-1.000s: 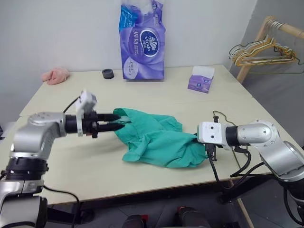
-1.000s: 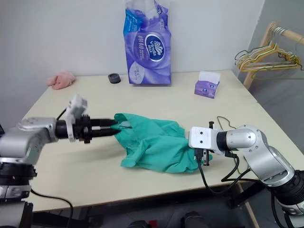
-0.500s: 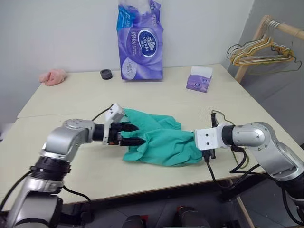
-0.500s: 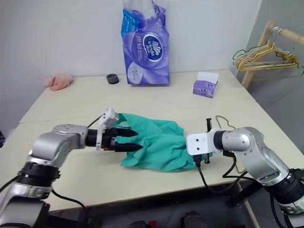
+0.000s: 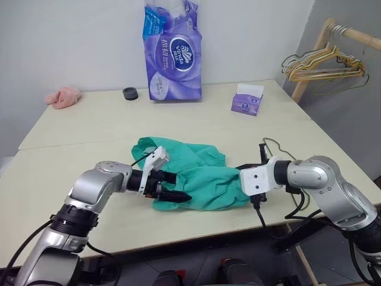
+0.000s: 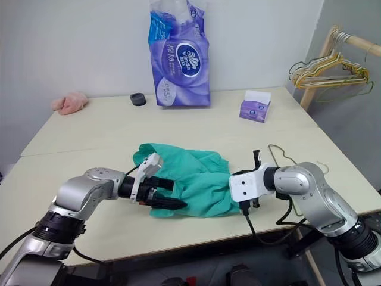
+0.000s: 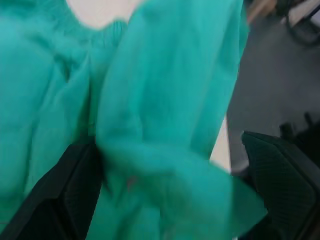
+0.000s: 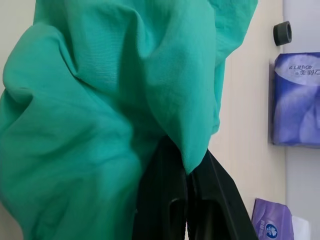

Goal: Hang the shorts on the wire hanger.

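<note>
Item 1: teal-green fabric shorts (image 5: 193, 179), crumpled heap, near-front centre of pale wooden table (image 5: 89, 125), between the two arms.

Item 2: thin dark wire hanger (image 5: 271, 146), flat on table just behind right forearm, hook end toward the back; mostly hidden by arm, so its contact w/ the shorts can't be told.

Item 3: left gripper (image 5: 172, 188), black fingers spread wide, straddling a fold at the shorts' left-front edge. Left wrist view: fabric bunched between the two fingers (image 7: 60, 200), not yet pinched.

Item 4: right gripper (image 8: 185, 200), fingers pressed together, nipping a fold at the shorts' right edge; cloth drapes over the tips.

Misc (not task): tall purple tissue pack (image 5: 172, 50), small purple tissue box (image 5: 247, 101), black ring (image 5: 129, 93), pink fuzzy cloth (image 5: 62, 96), bunch of gold/pale hangers on wooden rack (image 5: 324, 62).

Risks, as judged:
- Left closes on too thick a wad → waistband not found, shorts lift as a lump, can't be threaded on hanger.
- Left closes on thin single layer → slips out on lift.
- Right's small nip may pull free if arms spread hard.
- Right arm sits over hanger; dragging cloth could snag or push it off the near edge.
</note>
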Available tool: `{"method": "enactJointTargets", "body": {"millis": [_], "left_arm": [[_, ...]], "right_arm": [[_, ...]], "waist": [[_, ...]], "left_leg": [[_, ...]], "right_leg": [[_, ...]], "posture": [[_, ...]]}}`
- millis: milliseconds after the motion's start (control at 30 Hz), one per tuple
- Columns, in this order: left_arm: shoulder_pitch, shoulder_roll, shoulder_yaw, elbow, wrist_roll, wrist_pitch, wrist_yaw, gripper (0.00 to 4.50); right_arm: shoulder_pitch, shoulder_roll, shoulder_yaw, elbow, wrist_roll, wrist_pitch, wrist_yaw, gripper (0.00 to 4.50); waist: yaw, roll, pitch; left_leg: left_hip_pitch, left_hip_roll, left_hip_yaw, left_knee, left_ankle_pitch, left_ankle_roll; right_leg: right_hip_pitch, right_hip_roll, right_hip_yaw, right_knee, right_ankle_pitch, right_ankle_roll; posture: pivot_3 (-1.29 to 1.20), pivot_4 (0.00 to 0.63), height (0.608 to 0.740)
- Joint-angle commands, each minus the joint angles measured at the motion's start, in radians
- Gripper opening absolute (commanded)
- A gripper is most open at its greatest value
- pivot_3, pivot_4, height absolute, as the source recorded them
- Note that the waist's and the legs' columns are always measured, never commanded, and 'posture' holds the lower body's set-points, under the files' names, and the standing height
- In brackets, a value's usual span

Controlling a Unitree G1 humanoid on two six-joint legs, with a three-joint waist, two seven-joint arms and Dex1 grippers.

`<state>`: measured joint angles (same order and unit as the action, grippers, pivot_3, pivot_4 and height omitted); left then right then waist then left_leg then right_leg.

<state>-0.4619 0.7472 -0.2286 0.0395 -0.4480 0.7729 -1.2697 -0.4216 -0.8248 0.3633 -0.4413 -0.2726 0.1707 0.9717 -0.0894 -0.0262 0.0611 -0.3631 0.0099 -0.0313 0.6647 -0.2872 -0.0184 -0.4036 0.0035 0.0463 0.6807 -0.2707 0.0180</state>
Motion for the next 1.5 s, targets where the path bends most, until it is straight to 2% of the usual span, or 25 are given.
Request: {"method": "enactJointTargets", "body": {"millis": [33,233,533,633,667,867,967,1300,1367,1500], "left_arm": [[-0.032,-0.002,0.019,0.067,0.04,-0.066,0.011,4.49],[-0.029,-0.003,0.005,0.097,0.065,-0.097,-0.008,4.49],[0.0,-0.026,0.035,0.054,0.014,-0.086,-0.037,4.49],[0.025,-0.016,0.033,0.025,0.04,-0.176,-0.049,3.96],[0.03,-0.015,0.033,0.022,0.041,-0.182,-0.047,3.64],[0.034,-0.054,0.031,0.081,0.118,-0.31,0.043,3.64],[0.035,-0.074,0.045,0.096,0.113,-0.325,0.059,3.09],[0.028,-0.01,0.074,0.072,0.067,-0.265,-0.037,0.03],[0.022,0.008,0.08,0.071,0.06,-0.256,-0.06,0.03],[-0.024,0.108,0.133,0.04,-0.062,-0.108,-0.186,0.03]], "right_arm": [[-0.006,-0.005,-0.055,-0.021,0.012,-0.029,-0.008,0.0],[0.013,-0.006,-0.078,-0.037,0.038,-0.035,0.005,0.0],[0.028,-0.004,-0.098,-0.059,0.053,-0.011,0.013,0.0],[0.034,0.006,-0.098,-0.07,0.063,0.009,0.013,0.0],[0.036,0.009,-0.095,-0.074,0.064,0.014,0.012,0.0],[0.045,0.02,-0.089,-0.089,0.068,0.036,0.011,0.0],[0.057,0.017,-0.086,-0.093,0.064,0.04,0.011,0.0],[0.097,-0.018,-0.107,-0.105,0.082,0.043,0.04,0.0],[0.102,-0.028,-0.115,-0.106,0.09,0.043,0.046,0.0],[0.109,-0.082,-0.155,-0.099,0.161,0.048,0.102,0.0]], "waist": [[0.001,0.0,0.0],[0.001,0.0,0.0],[0.0,0.0,0.0],[0.0,0.0,0.0],[0.0,0.0,0.0],[0.001,0.0,0.0],[0.001,0.0,0.0],[0.0,0.0,0.0],[0.0,0.0,0.0],[-0.001,-0.001,0.001]], "left_leg": [[0.0,0.0,0.0,0.0,0.0,0.0],[0.0,0.0,0.001,0.001,0.0,0.0],[0.0,0.0,0.001,0.001,0.0,0.0],[0.0,0.0,0.001,0.0,0.0,0.0],[0.0,0.001,0.001,0.0,0.0,0.0],[0.0,0.0,0.0,0.001,0.0,0.0],[0.0,0.0,0.0,0.001,0.0,0.0],[0.0,0.0,0.001,0.0,0.0,0.0],[0.0,0.0,0.001,0.0,0.0,0.0],[0.0,0.0,0.001,0.001,0.0,0.0]], "right_leg": [[0.0,0.0,0.0,0.0,0.0,0.0],[0.0,-0.001,0.0,0.0,0.0,0.0],[0.0,-0.001,0.0,0.0,0.0,0.0],[0.0,-0.001,0.001,0.0,0.0,0.0],[0.0,-0.001,0.0,0.0,0.0,-0.001],[0.0,-0.001,0.001,0.0,0.0,-0.001],[0.0,-0.001,0.0,0.0,0.001,-0.001],[0.0,-0.001,0.0,0.0,0.0,0.0],[0.0,0.0,0.0,0.0,0.0,0.0],[0.0,0.0,-0.001,0.0,0.0,0.0]], "posture": [[-0.12,0.027,0.74],[-0.12,0.026,0.74],[-0.13,0.027,0.74],[-0.13,0.028,0.74],[-0.13,0.029,0.74],[-0.12,0.029,0.74],[-0.13,0.028,0.74],[-0.13,0.027,0.74],[-0.13,0.027,0.74],[-0.12,0.029,0.74]]}}
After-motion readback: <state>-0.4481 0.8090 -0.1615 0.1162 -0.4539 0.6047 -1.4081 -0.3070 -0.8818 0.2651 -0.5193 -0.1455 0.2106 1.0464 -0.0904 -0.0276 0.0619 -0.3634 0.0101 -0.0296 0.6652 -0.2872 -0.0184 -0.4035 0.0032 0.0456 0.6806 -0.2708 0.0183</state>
